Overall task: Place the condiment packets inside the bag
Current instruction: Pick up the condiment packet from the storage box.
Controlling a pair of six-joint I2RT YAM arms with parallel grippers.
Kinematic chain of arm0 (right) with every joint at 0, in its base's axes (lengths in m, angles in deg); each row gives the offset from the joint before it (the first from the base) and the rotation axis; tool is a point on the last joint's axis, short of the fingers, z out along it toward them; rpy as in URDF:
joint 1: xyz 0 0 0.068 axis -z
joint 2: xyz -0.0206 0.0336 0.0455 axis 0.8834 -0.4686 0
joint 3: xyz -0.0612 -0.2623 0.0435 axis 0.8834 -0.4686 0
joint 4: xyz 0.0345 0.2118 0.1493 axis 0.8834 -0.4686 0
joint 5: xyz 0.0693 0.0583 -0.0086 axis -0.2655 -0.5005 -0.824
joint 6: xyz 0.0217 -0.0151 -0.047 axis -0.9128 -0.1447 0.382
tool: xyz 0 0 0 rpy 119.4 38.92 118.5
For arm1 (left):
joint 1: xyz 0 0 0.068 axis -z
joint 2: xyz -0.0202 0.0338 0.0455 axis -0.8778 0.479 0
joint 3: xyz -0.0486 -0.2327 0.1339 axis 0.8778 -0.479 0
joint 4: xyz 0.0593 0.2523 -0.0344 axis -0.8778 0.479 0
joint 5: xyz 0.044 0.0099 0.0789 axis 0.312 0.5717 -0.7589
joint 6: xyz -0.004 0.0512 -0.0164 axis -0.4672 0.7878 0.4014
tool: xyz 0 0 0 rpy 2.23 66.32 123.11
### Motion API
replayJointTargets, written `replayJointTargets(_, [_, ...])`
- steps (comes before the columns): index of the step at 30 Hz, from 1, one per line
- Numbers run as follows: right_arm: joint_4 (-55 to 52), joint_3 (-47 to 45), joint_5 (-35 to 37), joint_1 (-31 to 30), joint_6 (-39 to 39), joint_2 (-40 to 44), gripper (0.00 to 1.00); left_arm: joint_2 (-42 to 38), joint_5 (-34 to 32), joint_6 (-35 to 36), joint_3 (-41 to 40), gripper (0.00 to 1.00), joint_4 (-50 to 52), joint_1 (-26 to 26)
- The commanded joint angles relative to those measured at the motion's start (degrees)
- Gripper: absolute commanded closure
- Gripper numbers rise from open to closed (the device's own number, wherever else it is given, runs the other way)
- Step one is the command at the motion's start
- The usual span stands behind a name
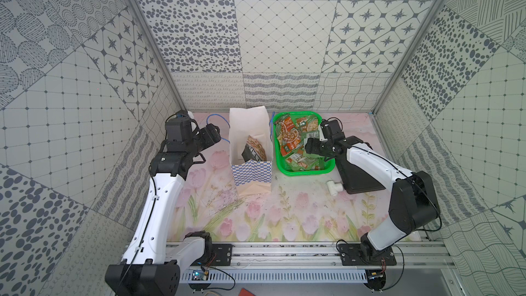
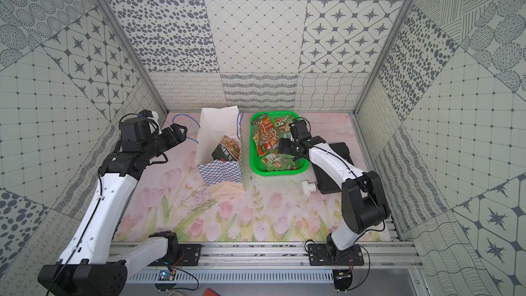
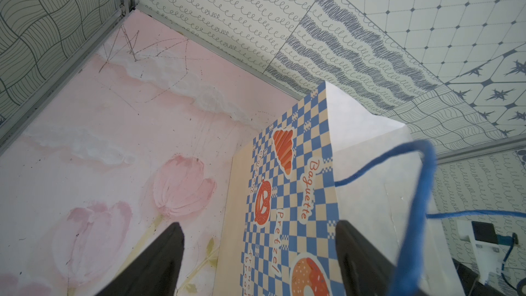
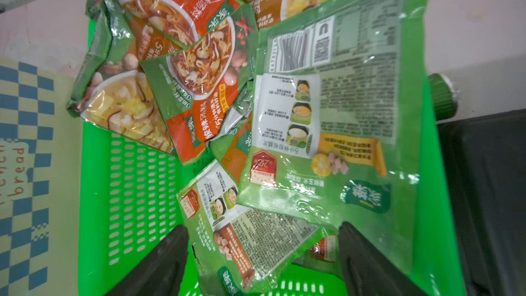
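- Hovering over the green mesh basket point(image 1: 304, 170), the right end effector point(image 4: 263, 252) has its fingers spread wide and grips nothing. A small green packet point(image 4: 247, 232) lies below the gap, which suggests it is lined up for the next pick.
- Most of the condiment packets point(image 1: 290, 138) lie heaped and overlapping in the basket. The biggest green one point(image 4: 341, 109) lies back-side up, tilted against the basket's wall.
- One packet with a black band point(image 1: 254, 149) already leans inside the bag point(image 1: 252, 173), so the task looks begun but far from done.
- The bag stands upright just beside the basket, mouth open towards the top camera. That keeps the carry short.
- The left end effector point(image 3: 256, 252) waits on the bag's far side from the basket, its fingers wide and empty. A blue cord handle point(image 3: 421, 166) loops close by one finger, so it is probably there to steady the thin paper or hold the mouth open.
- The counter point(image 1: 256, 217) is a pink tulip print, scratched and speckled. A white pipe fitting point(image 1: 334, 187) and a black tray point(image 1: 358, 177) sit near the right arm.
- Grey-patterned panels wall the cell on three sides.
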Motion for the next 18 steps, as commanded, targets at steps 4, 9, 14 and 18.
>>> replayJointTargets(4, [-4.32, 8.70, 12.43, -3.99, 4.19, -8.11, 0.14, -0.11, 1.08, 0.31, 0.50, 0.13, -0.72, 0.06])
replayJointTargets(9, [-8.12, 15.04, 24.35, -6.59, 6.30, -15.95, 0.14, -0.22, 0.68, 0.49, 0.50, 0.13, -0.62, 0.07])
replayJointTargets(14, [-10.13, 19.08, 29.73, -7.12, 7.19, -22.79, 0.16, -0.35, 0.89, 0.53, 0.58, 0.13, -0.57, -0.04])
replayJointTargets(18, [-13.24, 22.57, 33.70, -7.55, 7.43, -27.54, 0.22, -0.48, 0.89, 0.44, 0.58, 0.13, -0.58, -0.01])
